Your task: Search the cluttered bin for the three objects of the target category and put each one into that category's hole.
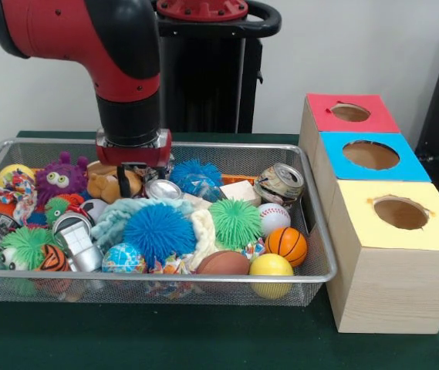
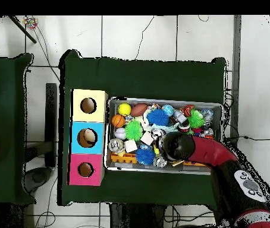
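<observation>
The wire-mesh bin (image 1: 323,231) sits on the green table, full of toys; it also shows in the overhead view (image 2: 161,100). My gripper (image 1: 130,181) hangs from the red arm and dips into the bin's back left part, over a brown toy (image 1: 111,183). In the overhead view the arm (image 2: 179,147) hides it. One flecked white rope bundle (image 1: 18,191) lies at the bin's left end. Another (image 1: 171,266) lies at the front rim, and a third patch (image 1: 254,248) shows beside the basketball. The yellow-topped box's hole (image 1: 400,213) is to the right of the bin, nearest the camera; it also shows in the overhead view (image 2: 88,105).
Blue-topped (image 1: 370,154) and red-topped (image 1: 350,112) boxes stand behind the yellow one. The bin holds a blue spiky ball (image 1: 157,231), a green spiky ball (image 1: 234,222), a basketball (image 1: 286,245), a yellow ball (image 1: 271,266), a crushed can (image 1: 279,185), a purple monster toy (image 1: 61,179) and a cream knitted cloth (image 1: 204,231).
</observation>
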Motion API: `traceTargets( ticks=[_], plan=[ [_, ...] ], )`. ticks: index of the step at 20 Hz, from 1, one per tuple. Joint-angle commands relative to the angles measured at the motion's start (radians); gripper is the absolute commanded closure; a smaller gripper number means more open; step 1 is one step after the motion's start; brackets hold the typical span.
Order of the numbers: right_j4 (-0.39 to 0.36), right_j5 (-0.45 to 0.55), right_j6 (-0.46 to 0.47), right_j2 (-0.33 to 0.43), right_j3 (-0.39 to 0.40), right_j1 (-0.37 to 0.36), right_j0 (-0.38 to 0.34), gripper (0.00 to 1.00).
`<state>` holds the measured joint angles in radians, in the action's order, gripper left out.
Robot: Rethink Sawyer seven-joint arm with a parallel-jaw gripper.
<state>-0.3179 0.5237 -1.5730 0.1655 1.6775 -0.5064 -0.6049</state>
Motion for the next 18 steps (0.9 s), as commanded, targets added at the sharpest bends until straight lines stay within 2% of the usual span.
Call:
traceTargets(
  ticks=[1,7,11,18],
  plan=[
    [0.019,0.094,0.053,0.118,-0.150,0.046,-0.027,0.00],
    [0.056,0.182,0.051,0.158,-0.150,-0.002,-0.037,0.00],
    [0.062,0.198,0.033,0.171,-0.156,-0.034,-0.033,0.00],
    [0.069,0.233,0.023,0.186,-0.169,-0.030,-0.033,0.00]
  ],
)
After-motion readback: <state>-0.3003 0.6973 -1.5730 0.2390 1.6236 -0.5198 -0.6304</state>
